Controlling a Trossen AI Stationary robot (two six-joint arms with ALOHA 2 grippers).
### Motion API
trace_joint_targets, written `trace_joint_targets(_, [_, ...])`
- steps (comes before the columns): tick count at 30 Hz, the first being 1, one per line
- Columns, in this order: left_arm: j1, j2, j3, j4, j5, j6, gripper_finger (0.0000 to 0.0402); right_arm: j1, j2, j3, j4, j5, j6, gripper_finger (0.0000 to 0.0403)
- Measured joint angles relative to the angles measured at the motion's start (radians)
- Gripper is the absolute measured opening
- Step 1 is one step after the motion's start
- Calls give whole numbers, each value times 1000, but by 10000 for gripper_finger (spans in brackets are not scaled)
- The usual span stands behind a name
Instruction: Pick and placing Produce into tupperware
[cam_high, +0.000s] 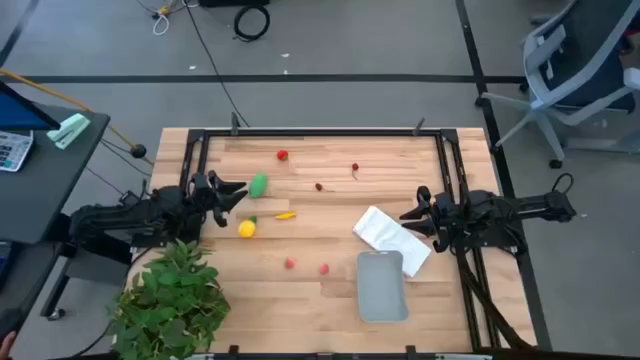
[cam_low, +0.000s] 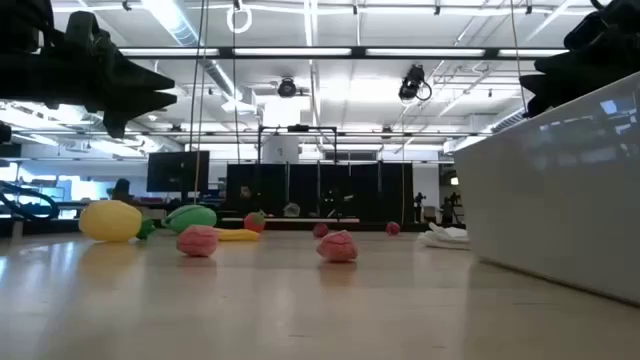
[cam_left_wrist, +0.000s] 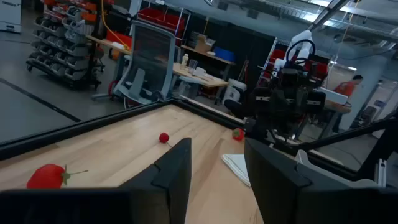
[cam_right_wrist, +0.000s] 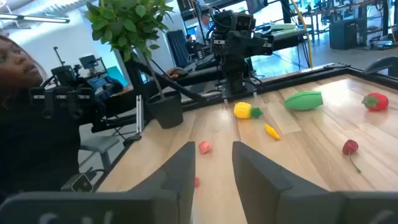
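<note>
A: Where is the produce sitting, and why is none of it moving?

B: It is all lying loose on the wooden worktop (cam_high: 320, 285), since neither arm is gripping anything. The green oval (cam_high: 259, 184) is resting just beside the left claw (cam_high: 236, 190), with the yellow lemon-like piece (cam_high: 246, 229) and the thin orange-yellow piece (cam_high: 286, 215) a little nearer the plant (cam_high: 170, 300). A red strawberry (cam_high: 283, 155) is lying toward the far edge, two small dark red pieces (cam_high: 355, 168) are sitting mid-worktop, and two pinkish ones (cam_high: 290, 263) are lying close to the tupperware (cam_high: 381, 285).

A: And the container?

B: It is lying flat near the front edge, nothing inside it, one end touching the crumpled white cloth (cam_high: 390, 238). Its smooth pale grey plastic and rounded corners are showing clearly from above.

A: How are the claws standing?

B: The left claw is hovering above the surface with its fingers spread, probably lined up for the green oval. The right claw (cam_high: 413, 215) is hanging over the far end of the cloth, its fingers also parted and holding nothing, as if waiting.

A: Anything about how the pieces would handle?

B: They are looking like small rounded toys, likely to roll if nudged; the thin piece is lying low and flat, so it may be the trickiest to pinch
</note>
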Motion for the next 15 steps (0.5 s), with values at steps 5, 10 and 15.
trace_joint_targets(5, [0,0,0,0,0,0,152,0,0,0,0,0,0,114])
trace_joint_targets(10, [0,0,0,0,0,0,157,0,0,0,0,0,0,114])
trace_joint_targets(15, [0,0,0,0,0,0,154,0,0,0,0,0,0,114])
